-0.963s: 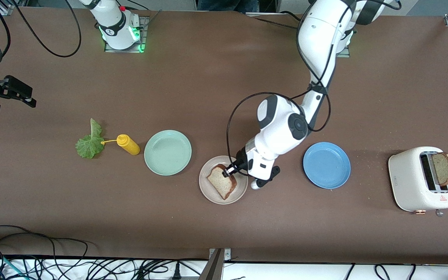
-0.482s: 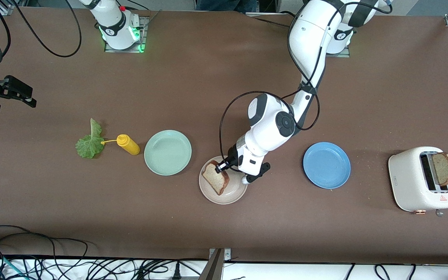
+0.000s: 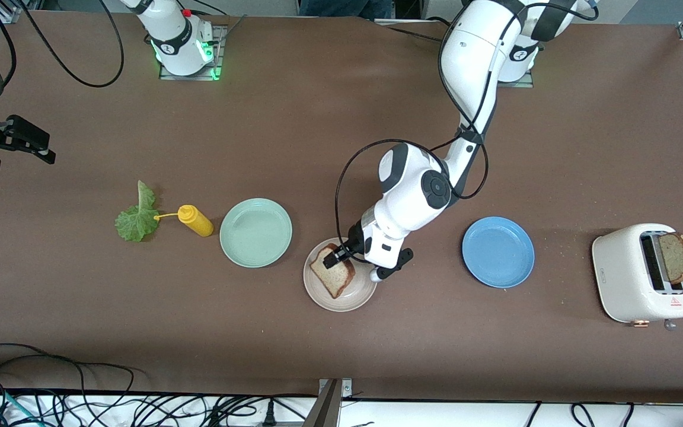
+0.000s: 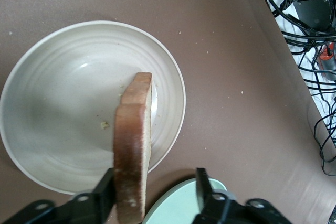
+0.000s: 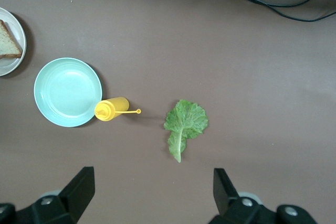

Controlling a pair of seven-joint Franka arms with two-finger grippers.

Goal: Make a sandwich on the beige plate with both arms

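A brown bread slice (image 3: 332,274) rests tilted in the beige plate (image 3: 354,294). My left gripper (image 3: 339,256) hovers over the plate, open. In the left wrist view the bread slice (image 4: 132,145) stands on edge against one finger (image 4: 105,190), while the other finger stands well apart; the left gripper (image 4: 155,182) is over the beige plate (image 4: 63,103). A second slice (image 3: 677,257) sticks out of the toaster (image 3: 632,279). The lettuce leaf (image 3: 136,217) lies flat toward the right arm's end. My right gripper (image 3: 45,153) waits open, high over that end, looking down on the lettuce leaf (image 5: 185,125).
A yellow squeeze bottle (image 3: 195,220) lies beside the lettuce, with a mint green plate (image 3: 255,232) next to it. A blue plate (image 3: 498,252) sits between the beige plate and the toaster. Cables run along the table edge nearest the front camera.
The left gripper carried the bread a little toward the right arm's end over the plate, then opened its fingers. The slice has dropped lower into the plate. The right arm has not moved.
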